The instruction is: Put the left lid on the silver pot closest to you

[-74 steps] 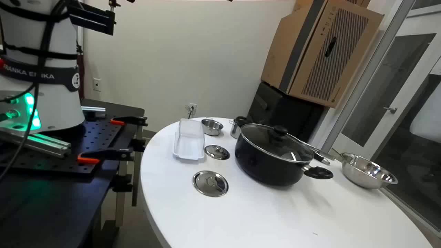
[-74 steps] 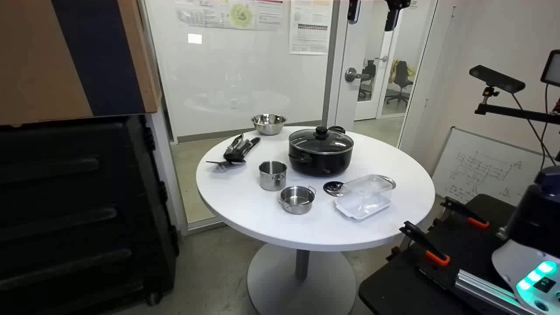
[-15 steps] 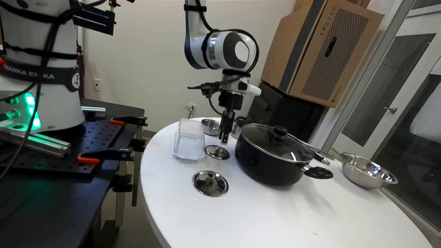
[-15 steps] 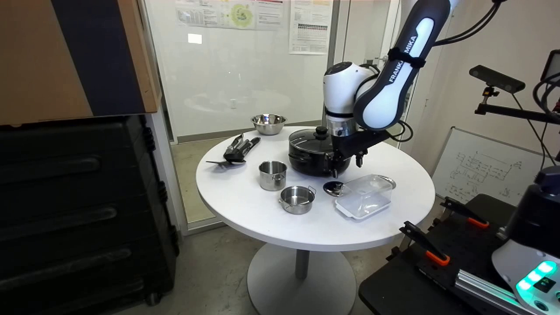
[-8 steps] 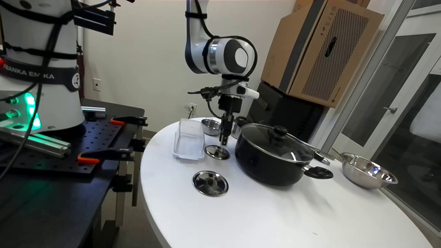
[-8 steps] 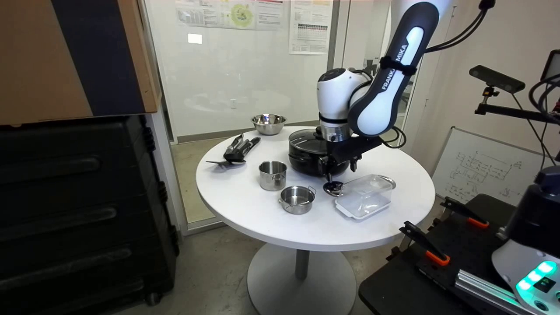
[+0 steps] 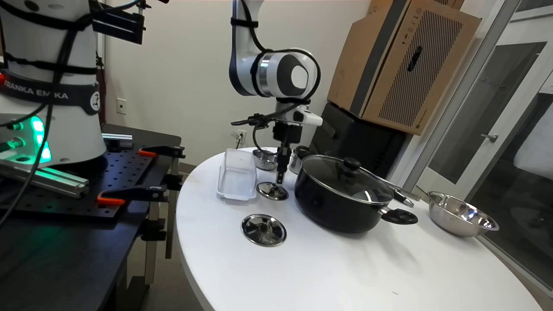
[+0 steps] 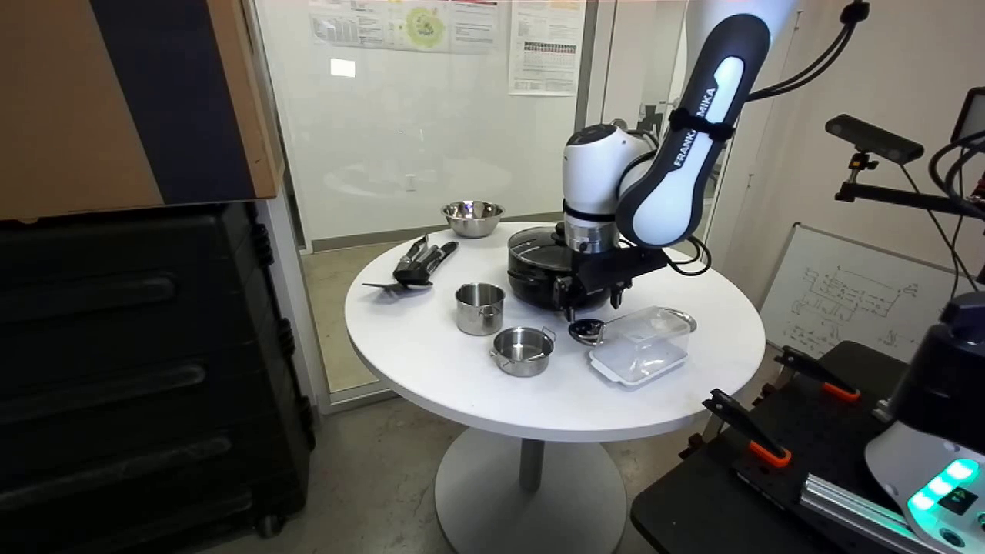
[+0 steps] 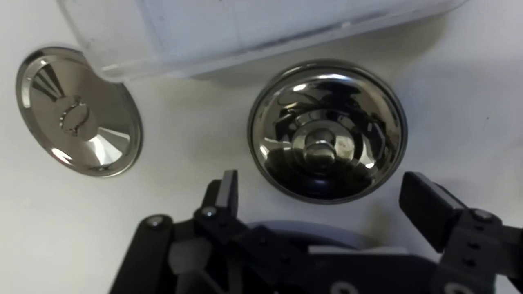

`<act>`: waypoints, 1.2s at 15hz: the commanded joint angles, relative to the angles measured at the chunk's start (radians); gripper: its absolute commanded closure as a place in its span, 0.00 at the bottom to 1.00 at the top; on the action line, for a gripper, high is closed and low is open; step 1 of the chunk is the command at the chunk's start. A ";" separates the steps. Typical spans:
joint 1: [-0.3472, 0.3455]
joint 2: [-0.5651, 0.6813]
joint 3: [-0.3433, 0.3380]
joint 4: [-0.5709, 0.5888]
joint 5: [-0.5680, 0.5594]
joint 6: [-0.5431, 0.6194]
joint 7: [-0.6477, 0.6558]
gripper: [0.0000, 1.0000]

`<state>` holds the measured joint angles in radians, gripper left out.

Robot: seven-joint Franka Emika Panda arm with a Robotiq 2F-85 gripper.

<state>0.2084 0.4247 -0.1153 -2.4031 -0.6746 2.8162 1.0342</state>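
Note:
The left lid, a small round shiny silver lid with a knob, lies on the table in both exterior views (image 7: 268,194) (image 8: 585,333) and in the wrist view (image 9: 327,175). The silver pot, low and round, stands uncovered on the table in both exterior views (image 8: 523,365) (image 7: 264,161); it is out of the wrist view. My gripper (image 7: 280,179) is open and empty, pointing down just above the lid. In the wrist view my gripper (image 9: 320,179) has its fingers spread wider than the lid, with the lid's knob ahead of the fingertips.
A clear plastic container (image 8: 640,350) lies close beside the lid. The big black pot (image 7: 341,207) stands right by the gripper. A taller silver pot (image 8: 479,312), a wider flat lid (image 7: 264,230), utensils (image 8: 419,265) and a steel bowl (image 7: 458,218) are also on the table.
The arm has come in over the table and my gripper has lowered toward the lid. In the last half second it shifted slightly. The lids and pots have not moved.

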 commanded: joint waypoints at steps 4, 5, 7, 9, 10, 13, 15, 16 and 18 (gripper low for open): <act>-0.005 0.001 -0.017 -0.037 -0.010 0.047 0.017 0.02; -0.003 0.000 -0.019 -0.040 -0.012 0.050 0.019 0.02; 0.000 0.002 -0.024 -0.044 -0.016 0.056 0.021 0.05; 0.004 0.004 -0.029 -0.044 -0.021 0.063 0.025 0.06; 0.006 0.004 -0.030 -0.044 -0.023 0.067 0.027 0.05; 0.010 0.007 -0.036 -0.040 -0.027 0.076 0.032 0.06; 0.012 0.012 -0.038 -0.038 -0.027 0.078 0.031 0.07; 0.012 0.018 -0.038 -0.036 -0.027 0.078 0.031 0.07; 0.011 0.026 -0.037 -0.034 -0.025 0.079 0.029 0.08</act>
<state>0.2086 0.4309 -0.1350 -2.4362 -0.6777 2.8583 1.0377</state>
